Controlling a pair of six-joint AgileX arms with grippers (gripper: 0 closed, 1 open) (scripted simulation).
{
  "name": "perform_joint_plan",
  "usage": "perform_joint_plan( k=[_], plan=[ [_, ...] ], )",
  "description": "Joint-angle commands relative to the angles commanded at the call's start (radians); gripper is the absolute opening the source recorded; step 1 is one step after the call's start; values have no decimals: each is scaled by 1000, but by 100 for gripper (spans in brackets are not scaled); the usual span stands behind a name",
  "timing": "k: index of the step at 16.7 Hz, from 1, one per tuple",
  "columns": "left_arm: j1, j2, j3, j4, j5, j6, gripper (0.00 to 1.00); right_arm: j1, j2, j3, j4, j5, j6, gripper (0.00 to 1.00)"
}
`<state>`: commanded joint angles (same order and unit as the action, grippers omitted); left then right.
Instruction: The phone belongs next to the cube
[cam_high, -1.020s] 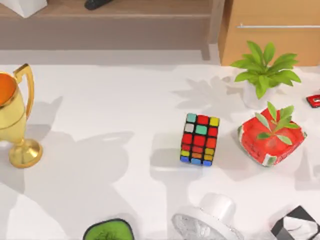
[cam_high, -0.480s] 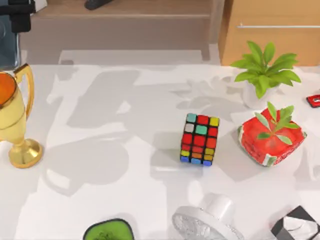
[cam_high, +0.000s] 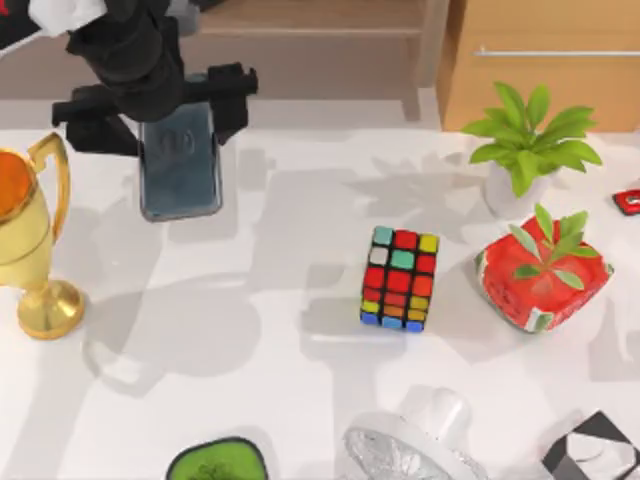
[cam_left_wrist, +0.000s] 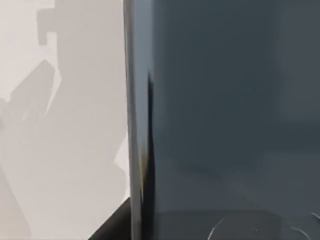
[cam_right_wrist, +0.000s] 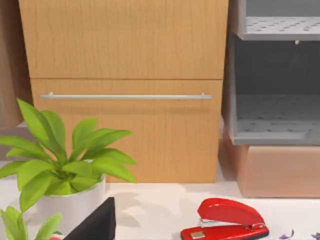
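— Half of the phone (cam_high: 181, 168) is hidden under the left gripper (cam_high: 160, 108), which pinches it at the far left.

— Well apart stands the cube (cam_high: 400, 278), between trophy (cam_high: 30, 240) and red planter (cam_high: 542, 272).

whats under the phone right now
The phone hangs in the left gripper over the white table at its far left. Only shadowed tabletop shows around it; the surface straight beneath it is covered.
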<state>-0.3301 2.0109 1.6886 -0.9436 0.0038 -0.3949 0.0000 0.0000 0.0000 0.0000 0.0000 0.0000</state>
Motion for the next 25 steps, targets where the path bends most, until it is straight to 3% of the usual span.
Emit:
perform_joint_plan(
  k=[10, 25],
  plan=[
    [-210, 96, -24, -167, -6, -127, 0, 0, 0, 0, 0, 0, 0, 100],
    [-232, 78, -11, -157, -39, -129, 0, 0, 0, 0, 0, 0, 0, 100]
  ],
)
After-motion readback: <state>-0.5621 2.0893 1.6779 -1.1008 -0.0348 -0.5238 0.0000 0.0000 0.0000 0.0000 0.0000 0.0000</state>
